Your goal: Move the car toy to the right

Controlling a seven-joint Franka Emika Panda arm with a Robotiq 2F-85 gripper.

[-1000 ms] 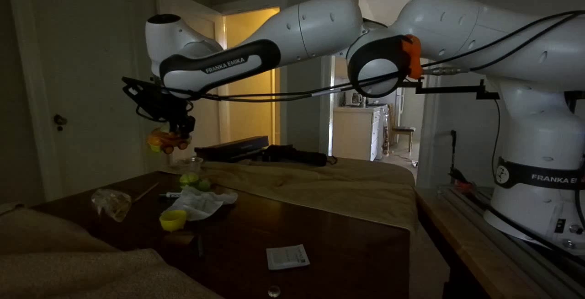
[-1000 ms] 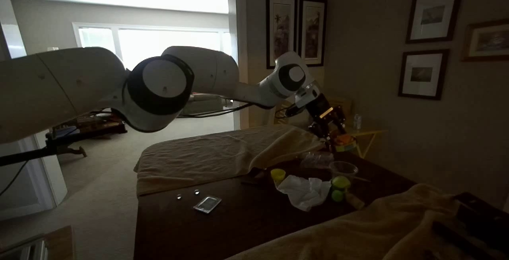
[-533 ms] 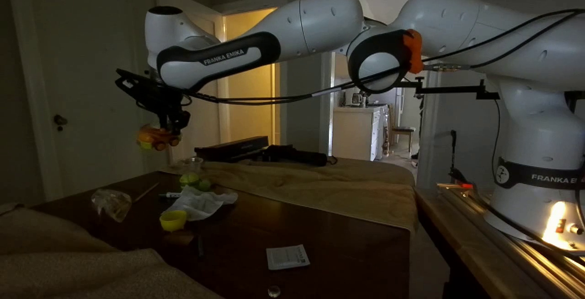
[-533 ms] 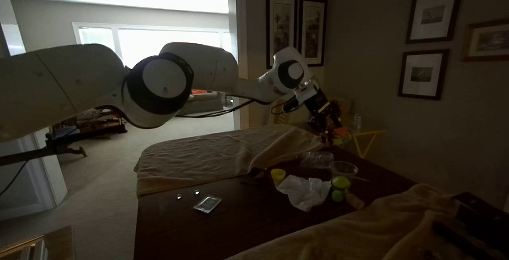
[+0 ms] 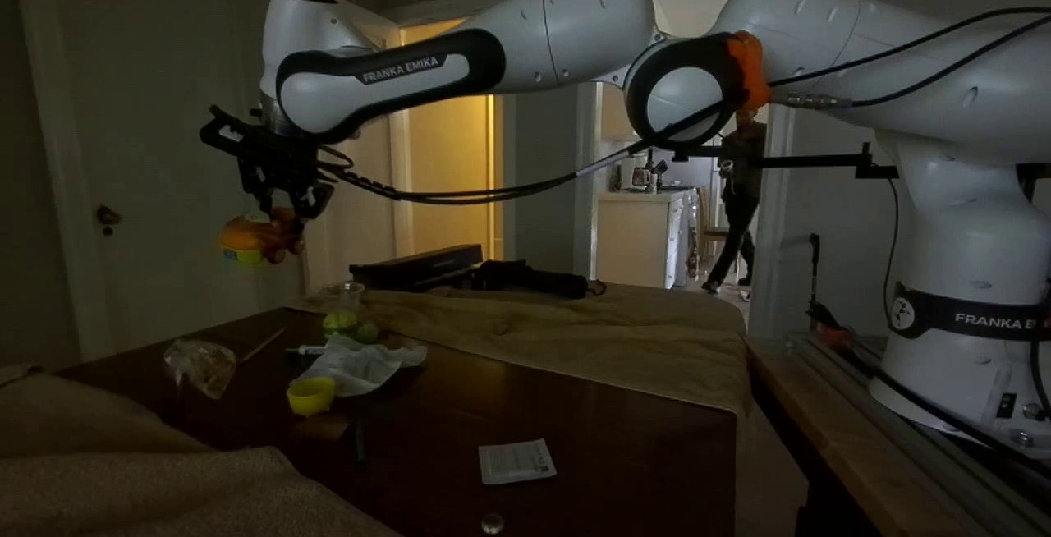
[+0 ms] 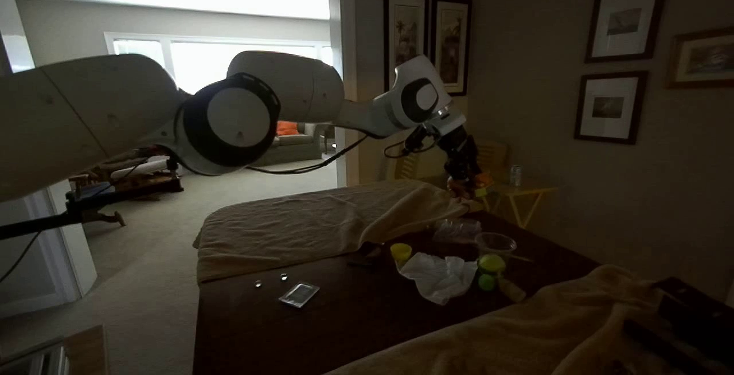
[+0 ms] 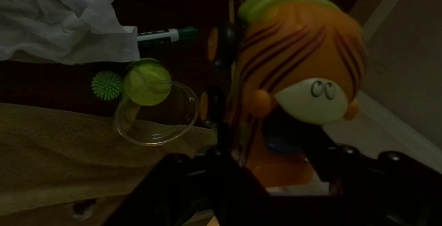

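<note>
Since the earlier frame, the car toy [image 5: 256, 236] has been raised and shifted leftward in an exterior view, together with the gripper [image 5: 282, 210]. The toy's striped orange body is clamped between the jaws and held in the air, clear of the table [image 5: 632, 438]; whether it is held over the table or beyond its edge cannot be told. In the wrist view, a green ball [image 7: 148, 86], a spiky ball [image 7: 107, 85] and a marker [image 7: 159, 37] are seen, the marker being partly hidden by white paper [image 7: 65, 22]. A yellow bowl [image 5: 311, 397] is seen beside the paper.
</note>
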